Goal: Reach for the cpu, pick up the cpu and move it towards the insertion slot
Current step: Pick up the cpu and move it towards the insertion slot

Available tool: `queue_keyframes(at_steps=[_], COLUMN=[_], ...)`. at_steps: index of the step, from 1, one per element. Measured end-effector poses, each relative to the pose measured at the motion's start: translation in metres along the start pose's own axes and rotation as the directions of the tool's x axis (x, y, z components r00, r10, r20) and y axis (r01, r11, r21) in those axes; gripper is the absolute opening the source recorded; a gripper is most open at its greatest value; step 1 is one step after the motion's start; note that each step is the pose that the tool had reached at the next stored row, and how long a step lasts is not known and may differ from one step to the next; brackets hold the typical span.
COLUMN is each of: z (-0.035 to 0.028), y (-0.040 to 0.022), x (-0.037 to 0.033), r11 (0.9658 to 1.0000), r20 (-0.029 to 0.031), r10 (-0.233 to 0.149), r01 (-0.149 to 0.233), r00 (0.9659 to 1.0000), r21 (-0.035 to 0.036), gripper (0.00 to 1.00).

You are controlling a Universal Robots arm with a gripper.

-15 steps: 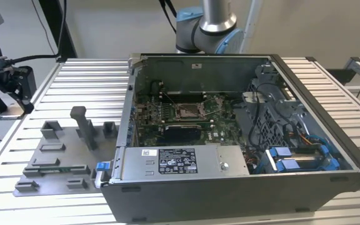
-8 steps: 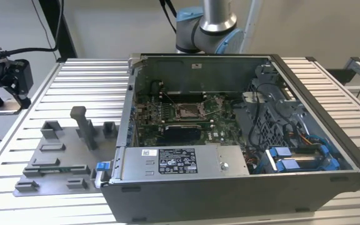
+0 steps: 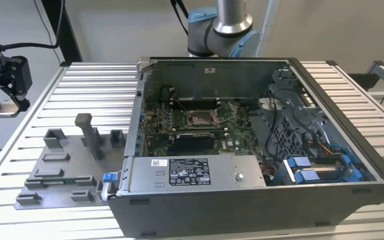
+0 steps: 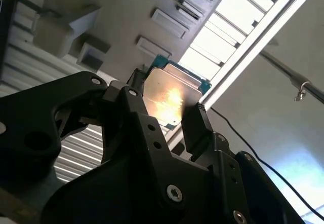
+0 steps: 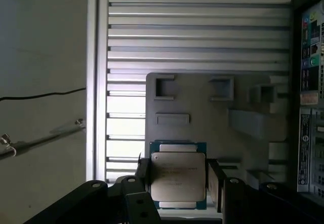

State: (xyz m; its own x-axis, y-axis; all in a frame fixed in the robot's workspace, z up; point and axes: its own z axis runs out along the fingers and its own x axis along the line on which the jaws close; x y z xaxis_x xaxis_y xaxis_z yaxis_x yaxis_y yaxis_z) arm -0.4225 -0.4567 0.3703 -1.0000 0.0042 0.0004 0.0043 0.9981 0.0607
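Note:
My gripper hangs at the exterior view's left, above the table's left edge, shut on the cpu. In both wrist views the cpu is a flat square chip with a silvery top, clamped between the two black fingers and held clear of the surface below. The insertion slot, a square socket with a shiny frame, sits on the green board inside the open computer case, far to the exterior view's right of the gripper.
A grey fixture plate with raised blocks and an upright post lies on the slatted table between gripper and case. The arm's base stands behind the case. Cables and blue parts crowd the case's right side.

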Motion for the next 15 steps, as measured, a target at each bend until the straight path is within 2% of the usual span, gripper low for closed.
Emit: queue_keyframes(at_steps=[9,15], z=[-0.0115,-0.0153], y=[0.0007,0.0009], x=[0.0000,0.0000], r11=[1.0000,1.0000], r20=[0.0000,0.0001], r10=[0.000,0.000], r01=[0.000,0.000], r00=[1.0000,1.0000], r21=[0.0001,0.0000], gripper=[0.00,0.00])
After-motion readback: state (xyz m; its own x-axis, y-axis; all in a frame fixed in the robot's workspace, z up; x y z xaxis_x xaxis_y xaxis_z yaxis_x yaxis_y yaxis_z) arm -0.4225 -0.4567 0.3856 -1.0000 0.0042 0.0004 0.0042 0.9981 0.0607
